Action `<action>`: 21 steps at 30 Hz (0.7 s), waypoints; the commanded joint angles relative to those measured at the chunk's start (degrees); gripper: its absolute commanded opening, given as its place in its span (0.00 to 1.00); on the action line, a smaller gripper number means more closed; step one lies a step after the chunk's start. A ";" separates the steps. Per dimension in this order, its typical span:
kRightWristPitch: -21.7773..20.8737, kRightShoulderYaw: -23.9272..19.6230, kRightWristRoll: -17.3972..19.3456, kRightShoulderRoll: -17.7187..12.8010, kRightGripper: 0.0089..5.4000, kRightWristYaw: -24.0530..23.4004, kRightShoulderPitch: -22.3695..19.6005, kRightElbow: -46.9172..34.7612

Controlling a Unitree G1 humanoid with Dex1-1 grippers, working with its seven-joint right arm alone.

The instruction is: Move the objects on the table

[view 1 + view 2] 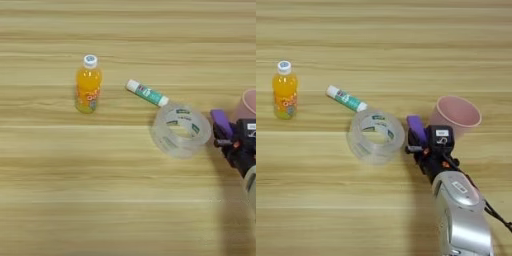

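We look down on a light wooden table (125, 210) whose pale yellow-brown planks run in horizontal grain across the whole frame. At upper left stands a small orange juice bottle (88, 84), smooth plastic with a round white cap and a printed label. To its right, well apart from it, lies a slim cylindrical stick (147, 93), white at one end and green along its body, angled down toward the right. Its lower end sits just beside a wide roll of clear tape (180, 131), a glossy, see-through ring lying flat at centre right. Right of the roll is a small flat purple block (416, 127), rectangular, just beside the tape. The right gripper (415, 143) meets the block's lower end with its black fingers, but we cannot tell whether they are clenched on it. Behind it stands a smooth pink cup (456, 113), round and open-mouthed. The rounded silver forearm (461, 215) rises from the lower right
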 commanded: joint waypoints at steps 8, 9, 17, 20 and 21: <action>-2.01 0.28 -0.33 -2.35 0.26 -0.41 -2.44 2.86; -1.99 0.40 -0.41 -2.41 0.26 -0.40 -2.39 3.11; -1.79 1.46 -0.64 -2.81 0.26 0.27 -1.93 3.41; -2.01 1.72 -0.69 -2.86 0.26 0.35 -1.87 3.83; -2.05 1.75 -0.67 -2.90 0.26 0.35 -1.86 3.91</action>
